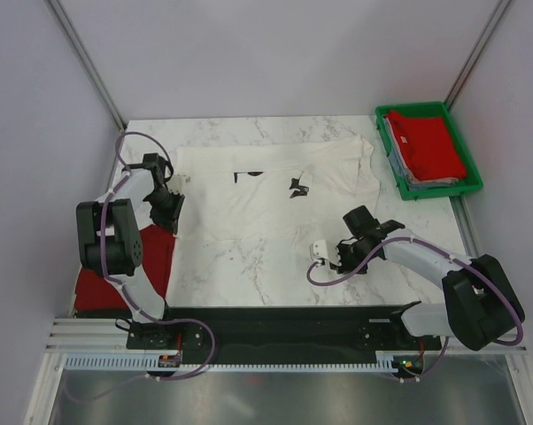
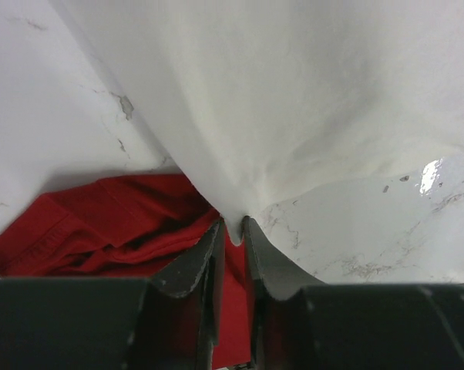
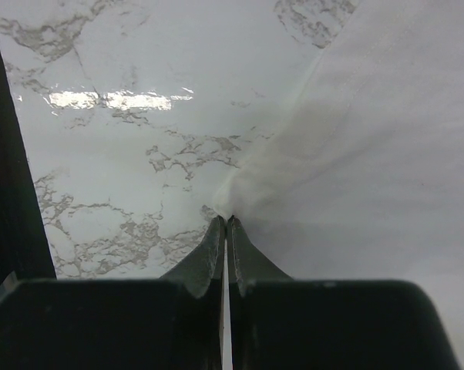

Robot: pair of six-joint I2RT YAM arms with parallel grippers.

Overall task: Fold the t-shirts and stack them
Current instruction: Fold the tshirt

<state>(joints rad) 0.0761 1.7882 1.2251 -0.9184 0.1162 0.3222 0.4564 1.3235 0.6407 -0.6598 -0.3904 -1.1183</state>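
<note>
Cloth of one white t-shirt [image 1: 266,199] sits clamped in left end effector [image 2: 232,223] and right end effector [image 3: 226,220].

**White marble, pale walls**

My tabletop [image 1: 249,274] is glossy white marble with grey veins. Plain pale walls [image 1: 275,53] close it in on three sides, with slanting metal posts [image 1: 85,62] at the far corners. Light leaves a bright glare [image 3: 112,100] on the surface.
</note>
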